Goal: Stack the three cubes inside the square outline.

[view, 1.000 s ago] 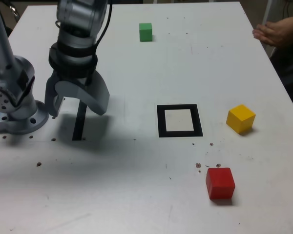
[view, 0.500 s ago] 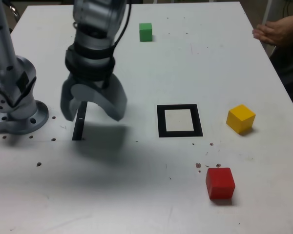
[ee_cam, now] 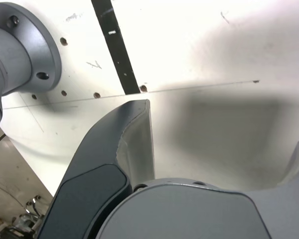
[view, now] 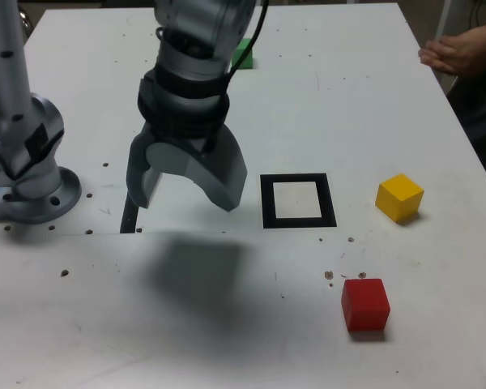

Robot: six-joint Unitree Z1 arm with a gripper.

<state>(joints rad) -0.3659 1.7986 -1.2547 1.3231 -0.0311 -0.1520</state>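
exterior view: red cube, yellow cube and green cube sit apart on the tabletop, outside the empty square outline. they look light and rigid; pinch opposite flat faces. gripper hangs spread, pointing down.
wrist view: gripper spread and empty over bare tabletop.

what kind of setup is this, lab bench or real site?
Looks like a lab test bench: a bare white table, an arm base bolted onto it, a taped square outline and coloured cubes as props.
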